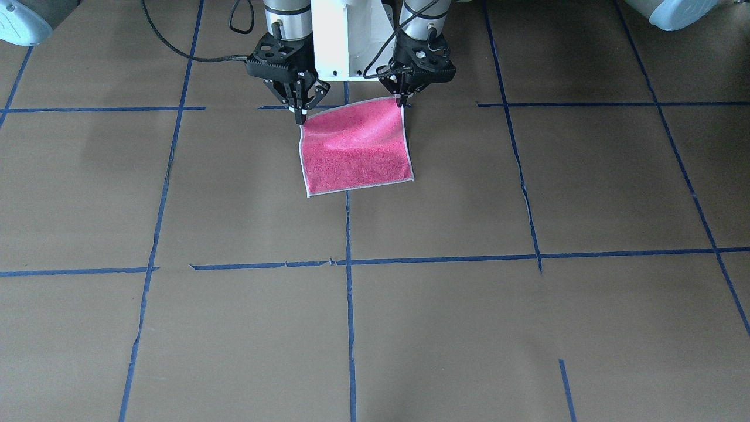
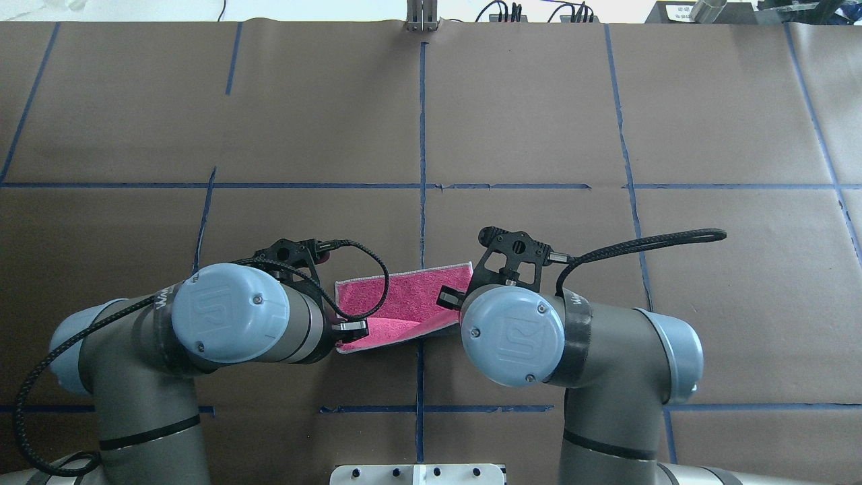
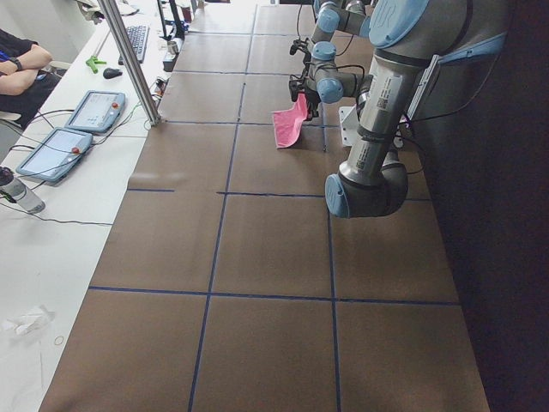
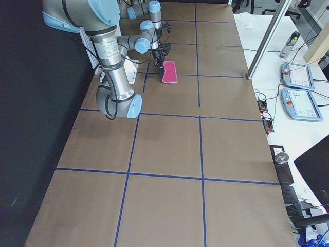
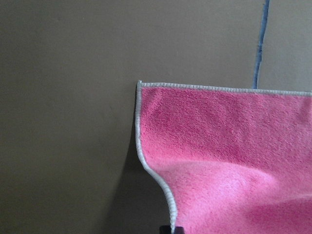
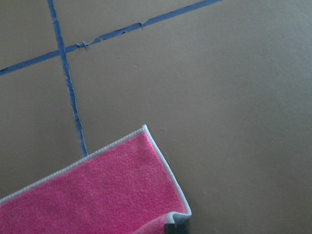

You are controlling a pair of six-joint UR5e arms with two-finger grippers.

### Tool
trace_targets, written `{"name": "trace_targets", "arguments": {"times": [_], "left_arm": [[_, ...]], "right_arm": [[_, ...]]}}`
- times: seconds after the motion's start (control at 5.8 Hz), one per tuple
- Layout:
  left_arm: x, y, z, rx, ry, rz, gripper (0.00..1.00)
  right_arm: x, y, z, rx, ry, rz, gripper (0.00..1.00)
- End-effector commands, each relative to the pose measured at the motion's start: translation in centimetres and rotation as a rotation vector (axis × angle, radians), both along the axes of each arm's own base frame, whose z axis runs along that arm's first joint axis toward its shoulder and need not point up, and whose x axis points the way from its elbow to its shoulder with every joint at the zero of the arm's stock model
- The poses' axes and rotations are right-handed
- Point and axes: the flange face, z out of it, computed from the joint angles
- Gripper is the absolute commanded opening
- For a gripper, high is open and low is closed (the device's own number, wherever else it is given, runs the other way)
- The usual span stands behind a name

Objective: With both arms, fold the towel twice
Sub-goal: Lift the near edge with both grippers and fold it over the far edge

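Observation:
The towel point(image 1: 357, 146) shows its bright pink face with a whitish stitched border. Its edge nearest the robot is lifted, and its far edge rests on the brown table. My left gripper point(image 1: 401, 101) is shut on one raised corner. My right gripper point(image 1: 301, 116) is shut on the other raised corner. In the overhead view the towel point(image 2: 404, 303) lies between my two wrists, which hide the fingertips. The left wrist view shows the towel point(image 5: 229, 146) sagging away from my fingertip point(image 5: 173, 229). The right wrist view shows the towel's corner point(image 6: 97, 195).
Blue tape lines point(image 1: 349, 258) divide the brown table into squares. The white pedestal base point(image 1: 345, 35) stands just behind the grippers. A metal pole point(image 3: 129, 60) and control tablets point(image 3: 60, 150) stand on the white side table, where an operator's arm shows.

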Motion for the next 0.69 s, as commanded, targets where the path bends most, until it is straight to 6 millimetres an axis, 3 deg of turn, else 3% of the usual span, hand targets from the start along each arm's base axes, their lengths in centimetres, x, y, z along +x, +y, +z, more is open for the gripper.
{"name": "trace_targets", "arguments": {"times": [0.0,0.34,0.52], "left_arm": [[1.1,-1.1,1.4,0.004,-0.037,-0.012,0.05],[2.5,-3.5,0.9,0.024,-0.043,-0.023,0.06],[3.0,-4.7,1.6,0.03,-0.04,-0.034,0.06]], "right_arm": [[-2.6,-4.1,1.1,0.017,0.002,0.033,0.0],[-2.7,-5.9,1.8,0.024,0.029,0.04,0.0],[-2.8,-6.3,2.2,0.021,0.039,0.044,0.0]]}}
